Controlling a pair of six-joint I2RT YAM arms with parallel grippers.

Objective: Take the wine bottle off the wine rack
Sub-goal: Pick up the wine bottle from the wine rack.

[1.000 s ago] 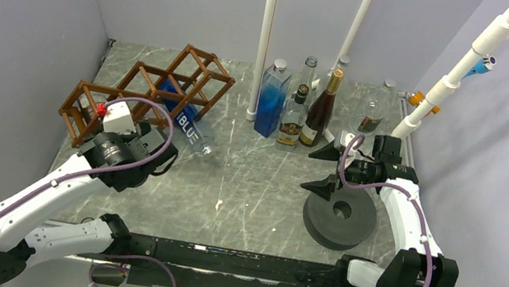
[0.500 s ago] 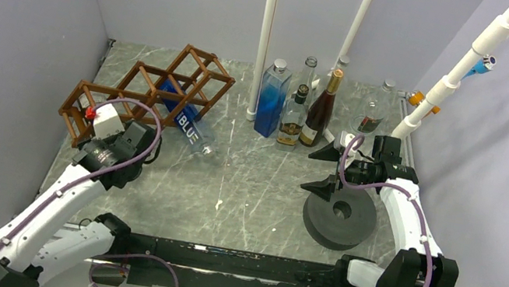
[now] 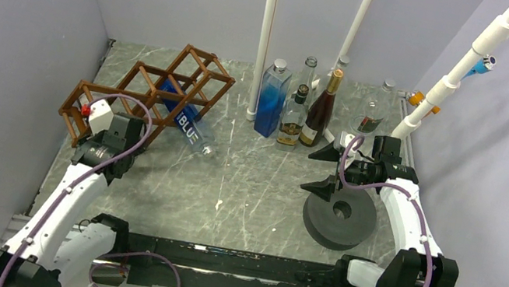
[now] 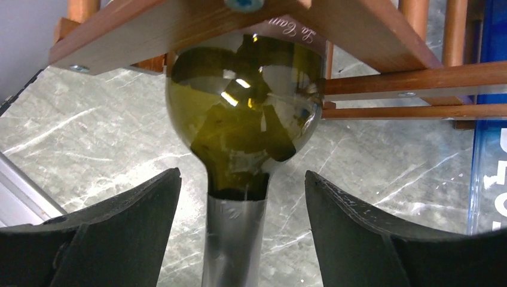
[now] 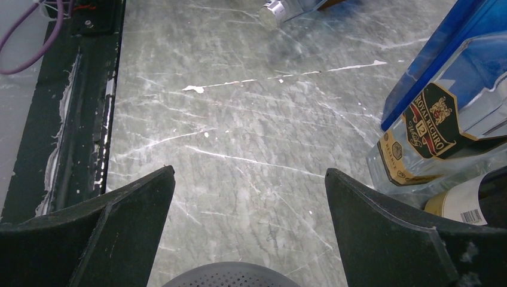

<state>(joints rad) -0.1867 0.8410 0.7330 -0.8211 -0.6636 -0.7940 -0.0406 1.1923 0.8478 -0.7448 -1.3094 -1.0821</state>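
Grey marbled table (image 3: 258, 192) with white streaks, boxed by plain pale-lilac walls (image 3: 15, 6) left, back, right; white pipes (image 3: 265, 35) rise at far edge.

The top camera sits above and behind the arm bases, looking down and forward over the whole grey marbled counter (image 3: 252, 183) from afar. The left wrist camera looks along the left hand (image 4: 242, 179), very close to the olive-green glass wine bottle (image 4: 242, 107) set in the brown wooden stick-frame wine rack (image 4: 382, 36), which the top view shows at its left. The right wrist camera faces steeply down past the right hand (image 5: 249, 172) at the counter, near the clear black-and-gold-labelled whisky bottle (image 5: 418, 137) that stands mid-back in the top view.
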